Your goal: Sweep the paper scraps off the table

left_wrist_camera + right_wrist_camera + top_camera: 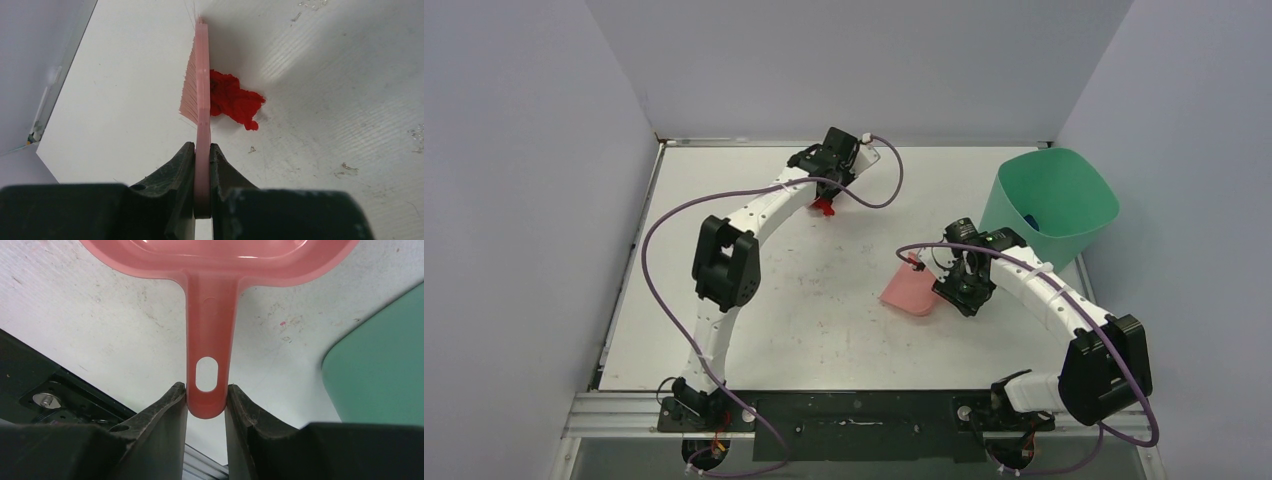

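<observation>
A: Left claw (202,150)?
B: Clenched on the pink brush (202,95), thin spine pinched edge-on between both jaws, bristles fanning off to the claw's left.
A: And the red scrap (233,101)?
B: Lying on the table (340,90) just ahead of the claw and a touch to its right, pressed against the bare back of the brush, not the bristle side. One crumpled, ragged wad.
A: Handling?
B: Judged feather-light and soft: likely to slide at the faintest push, maybe to roll or skip past the bristles if struck fast. Too small and flimsy to pinch cleanly between jaws; better taken by the bristles, low and slow, with the bristle face first turned toward the wad.
A: Right claw (206,399)?
B: Gripping the pink dustpan (212,300) by the rounded end of its handle, jaws touching either side beside the hang-hole. Pan stretching straight ahead of the claw; green bin (385,375) close off to its right.
A: Gap between scrap and pan?
B: Wide, seen from overhead: well apart. Long push across the table called for, or pan brought nearer.
A: Other scraps?
B: Only the red one made out for certain; a dark blue speck (1031,222) inside the bin, too small to name.
</observation>
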Robot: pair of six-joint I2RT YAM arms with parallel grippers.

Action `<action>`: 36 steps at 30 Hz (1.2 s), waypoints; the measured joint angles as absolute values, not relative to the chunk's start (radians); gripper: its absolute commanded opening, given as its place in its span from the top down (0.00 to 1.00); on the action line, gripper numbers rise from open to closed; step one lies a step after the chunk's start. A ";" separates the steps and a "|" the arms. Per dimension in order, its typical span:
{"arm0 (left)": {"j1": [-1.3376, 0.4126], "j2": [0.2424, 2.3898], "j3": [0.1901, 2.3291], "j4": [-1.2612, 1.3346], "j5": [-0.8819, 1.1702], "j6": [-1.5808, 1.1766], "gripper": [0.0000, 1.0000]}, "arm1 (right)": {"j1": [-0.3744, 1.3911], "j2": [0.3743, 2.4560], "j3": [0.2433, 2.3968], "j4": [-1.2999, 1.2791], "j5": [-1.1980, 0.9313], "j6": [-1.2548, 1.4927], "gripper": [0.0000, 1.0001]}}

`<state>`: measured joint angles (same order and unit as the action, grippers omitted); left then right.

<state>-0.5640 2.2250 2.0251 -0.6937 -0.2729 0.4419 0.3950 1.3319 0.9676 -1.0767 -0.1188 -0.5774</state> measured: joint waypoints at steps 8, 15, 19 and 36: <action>-0.607 2.222 2.072 -0.799 -0.199 0.323 1.00 | 0.400 1.335 0.966 -1.069 -0.085 -0.551 0.91; -0.668 2.226 2.112 -0.876 -0.020 0.152 1.00 | 0.400 1.341 0.965 -1.054 -0.075 -0.540 0.91; -0.694 2.165 1.983 -0.815 0.063 0.047 1.00 | 0.400 1.355 0.961 -1.045 -0.074 -0.539 0.91; -0.777 1.840 1.833 -0.865 0.203 -0.210 1.00 | 0.385 1.357 0.947 -1.059 -0.074 -0.534 0.91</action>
<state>-0.7773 1.8404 1.8332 -0.8646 0.2028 -0.2104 0.3847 1.3571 0.9470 -1.0592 -0.0742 -0.5339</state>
